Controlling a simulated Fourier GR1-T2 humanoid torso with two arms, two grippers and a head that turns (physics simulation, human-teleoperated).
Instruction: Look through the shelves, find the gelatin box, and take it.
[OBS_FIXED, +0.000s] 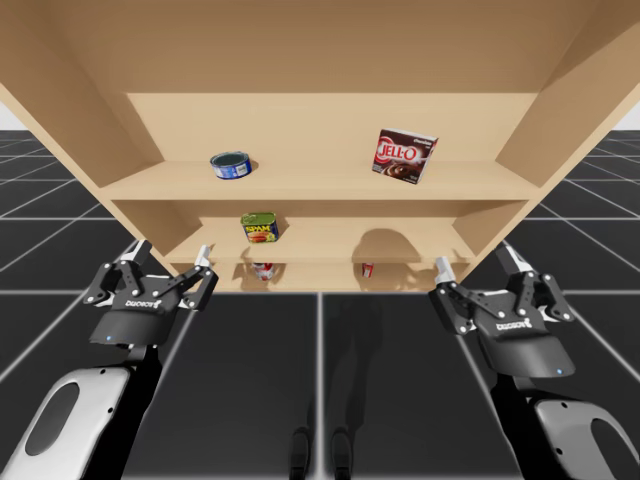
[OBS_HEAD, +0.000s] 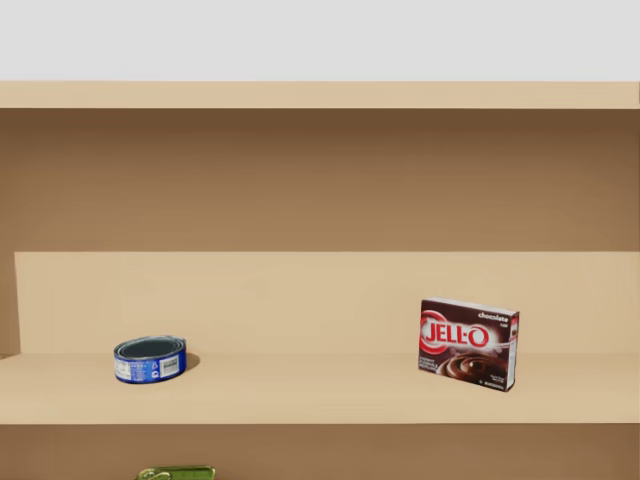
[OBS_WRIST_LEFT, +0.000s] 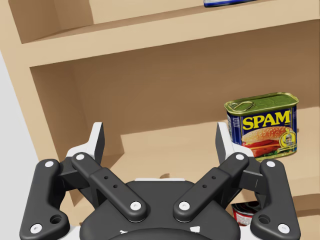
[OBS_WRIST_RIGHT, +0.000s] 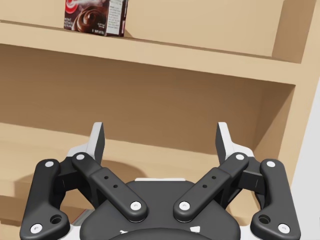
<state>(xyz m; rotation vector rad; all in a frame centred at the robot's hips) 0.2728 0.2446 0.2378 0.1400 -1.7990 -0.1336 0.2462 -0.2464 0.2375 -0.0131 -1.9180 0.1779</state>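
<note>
- While both claws hang spread wide and empty in front of the wooden shelf unit (OBS_FIXED: 330, 185), the left claw (OBS_FIXED: 168, 255) and the right claw (OBS_FIXED: 475, 258) sit well apart from every item, with nothing taken yet.
- The dark brown box (OBS_FIXED: 405, 156) stands upright on the upper shelf, at about 11 o'clock from the right claw in the high view. It looks like the gelatin box being sought.
- Wrong pick is one risk. A small red item (OBS_FIXED: 367, 269) on the lowest shelf, at 9 o'clock from the right claw, is too small to identify and could be a rival candidate.
- Collision is another. A reach rising from below could strike the upper shelf's front edge, or one fingertip could tip the light carton backwards before both close on it.
- The box appears to be thin printed cardboard, flat-faced and sharp-edged, likely to dent under a hard squeeze.
- The blue round tin (OBS_FIXED: 231, 165), at 1 o'clock from the left claw, is low, glossy metal.
- The rectangular can (OBS_FIXED: 259, 228) on the middle shelf has rounded corners and a golden pull-tab lid, and a red-and-white can (OBS_FIXED: 264, 269) stands below it.
- Shelf boards look matte, smooth and pale.
</note>
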